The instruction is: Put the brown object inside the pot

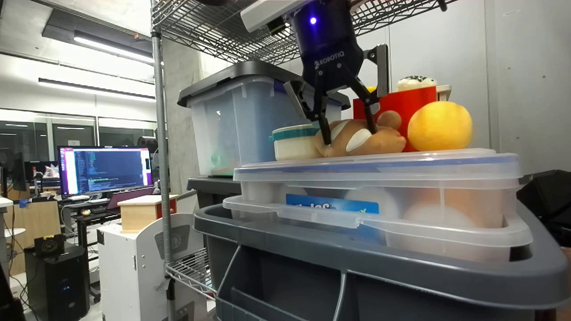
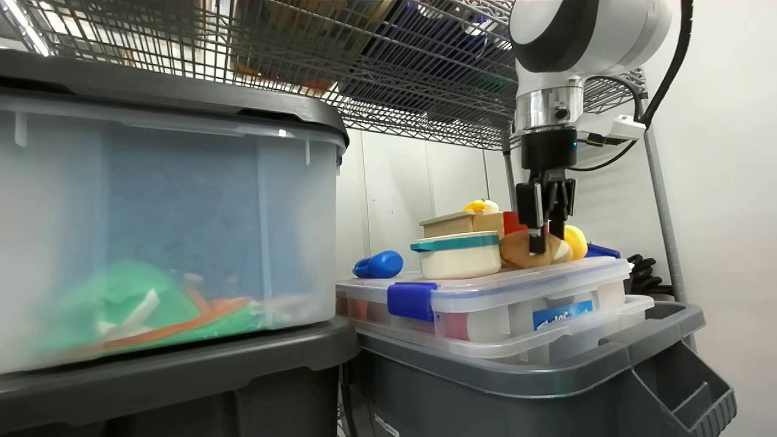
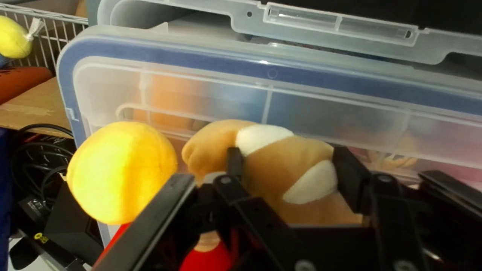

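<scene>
Wrist view has it close up: the black two-fingered hand (image 3: 288, 155) straddles the golden-brown, lumpy fabric bread (image 3: 275, 162) with white patches, fingers well parted and much of it between them, though whether they are actually squeezing, one cannot tell! Both exterior views put the bread atop the clear plastic storage bin (image 1: 401, 171), right beside the squat, round cream pot (image 2: 459, 262) with a teal band and near the round yellow fabric ball (image 3: 122, 173).

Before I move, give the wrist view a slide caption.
Claw, fingers apart, at the brown toy bread; yellow ball alongside.
</scene>
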